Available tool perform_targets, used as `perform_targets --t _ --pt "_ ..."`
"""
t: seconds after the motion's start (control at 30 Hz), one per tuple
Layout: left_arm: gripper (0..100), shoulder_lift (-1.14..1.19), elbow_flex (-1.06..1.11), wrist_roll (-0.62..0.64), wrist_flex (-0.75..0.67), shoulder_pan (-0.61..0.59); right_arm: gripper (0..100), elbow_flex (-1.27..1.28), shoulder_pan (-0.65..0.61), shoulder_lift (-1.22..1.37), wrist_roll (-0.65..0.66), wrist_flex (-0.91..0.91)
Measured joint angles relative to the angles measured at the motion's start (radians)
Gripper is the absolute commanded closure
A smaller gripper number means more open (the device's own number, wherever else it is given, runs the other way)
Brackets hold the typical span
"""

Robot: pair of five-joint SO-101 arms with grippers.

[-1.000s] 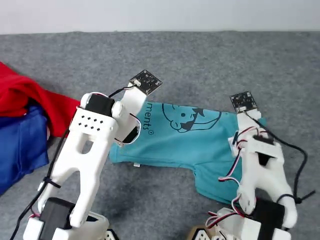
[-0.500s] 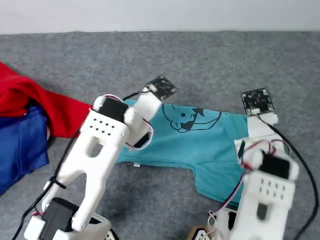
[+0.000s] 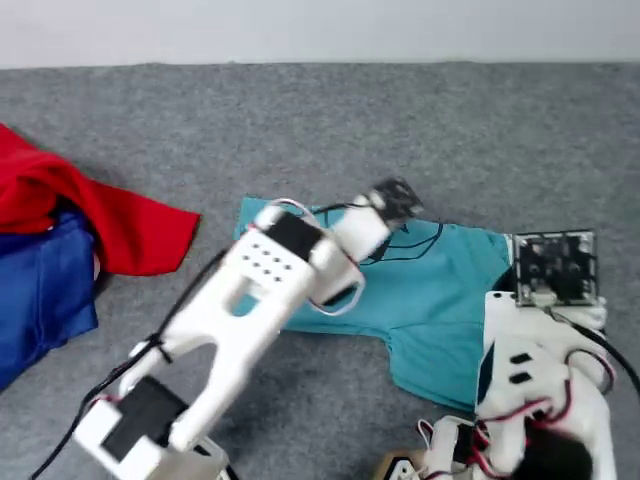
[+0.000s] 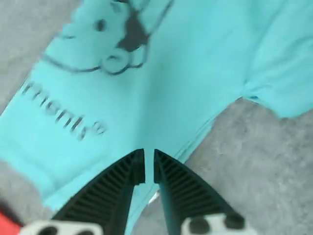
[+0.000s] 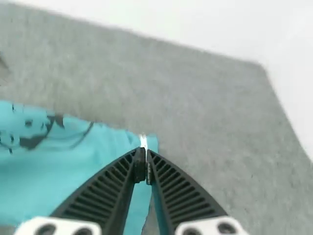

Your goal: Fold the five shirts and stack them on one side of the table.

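**A:** How far along does the folding look?

**B:** Barely begun, by the look of it. The teal shirt [image 3: 420, 300] lies flat, print up, in the middle of the bench [image 3: 400, 120], with one sleeve trailing toward 5 o'clock. It is folded in half lengthwise, and nothing has been stacked.

**A:** And the other shirts?

**B:** A red shirt [image 3: 60, 200] is crumpled at 9 o'clock, draped over a blue shirt [image 3: 40, 290] at 8 o'clock. That heap looks loose, not folded. Three shirts can be counted.

**A:** Is anything holding them?

**B:** They lie straight on the bench's grey cover.

**A:** And the arms?

**B:** The left end effector [image 4: 149, 159] hangs over the teal shirt's hem, jaws drawn together with nothing between them. The right end effector [image 5: 142, 156] sits above the shirt's 3 o'clock corner. It is also closed and, as far as one can tell, gripping nothing.
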Motion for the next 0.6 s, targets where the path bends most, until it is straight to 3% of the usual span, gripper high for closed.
perform_targets --t 0.3,0.6 --pt "91 0.236 -0.235 0.000 -0.002 0.203 98.3 -0.224 -0.226 -0.009 -0.077 0.025" --pt "82 0.431 -0.489 0.080 0.106 0.382 98.3 -0.295 -0.272 -0.009 -0.095 0.025"
